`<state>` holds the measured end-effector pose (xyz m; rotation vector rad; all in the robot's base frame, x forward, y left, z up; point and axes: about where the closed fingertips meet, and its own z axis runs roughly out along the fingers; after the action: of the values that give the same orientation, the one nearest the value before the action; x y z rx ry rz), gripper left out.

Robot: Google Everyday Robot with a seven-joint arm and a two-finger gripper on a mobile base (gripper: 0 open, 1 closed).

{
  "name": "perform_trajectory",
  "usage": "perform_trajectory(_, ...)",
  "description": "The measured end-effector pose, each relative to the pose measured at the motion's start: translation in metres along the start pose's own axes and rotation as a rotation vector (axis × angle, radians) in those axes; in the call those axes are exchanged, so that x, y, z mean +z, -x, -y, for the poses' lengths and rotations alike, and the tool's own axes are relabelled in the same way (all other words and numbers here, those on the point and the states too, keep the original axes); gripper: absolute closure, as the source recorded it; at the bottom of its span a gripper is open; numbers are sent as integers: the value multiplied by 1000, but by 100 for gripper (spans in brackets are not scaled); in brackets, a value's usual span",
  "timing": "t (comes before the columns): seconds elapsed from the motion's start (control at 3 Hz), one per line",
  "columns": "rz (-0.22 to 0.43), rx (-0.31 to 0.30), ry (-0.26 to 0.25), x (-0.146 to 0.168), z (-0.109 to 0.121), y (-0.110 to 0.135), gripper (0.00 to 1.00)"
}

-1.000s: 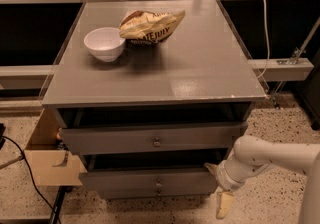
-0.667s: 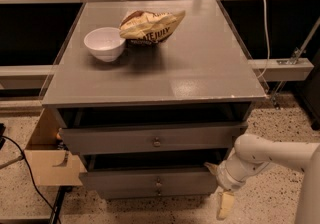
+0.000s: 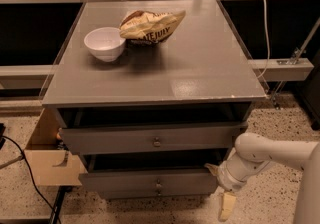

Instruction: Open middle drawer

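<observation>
The grey cabinet (image 3: 150,75) shows two drawer fronts. The upper front (image 3: 110,140) carries a small knob (image 3: 156,142). Below it is the middle drawer (image 3: 125,184), with a small round knob (image 3: 159,186) at its centre. It stands out a little, with a dark gap above it. My gripper (image 3: 220,188) is at the right end of this drawer, low beside the cabinet. One cream finger (image 3: 212,169) rests by the drawer's right corner and the other (image 3: 226,207) points down to the floor. The fingers are spread apart with nothing between them.
A white bowl (image 3: 104,43) and a crumpled chip bag (image 3: 151,26) sit on the cabinet top. An open cardboard box (image 3: 47,160) stands on the floor at the left, with a black cable (image 3: 25,168) beside it. A white cable (image 3: 265,28) hangs at the right.
</observation>
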<state>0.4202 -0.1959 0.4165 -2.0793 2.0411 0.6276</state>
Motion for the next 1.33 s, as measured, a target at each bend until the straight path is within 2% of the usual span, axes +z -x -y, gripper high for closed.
perform_trajectory(0.33,3,7,29,-1,-11,-1,0)
perform_trajectory(0.67,3,7,30,-4,-12,0,0)
perform_trajectory(1.33,11,28,78,-6,-48,-2,0)
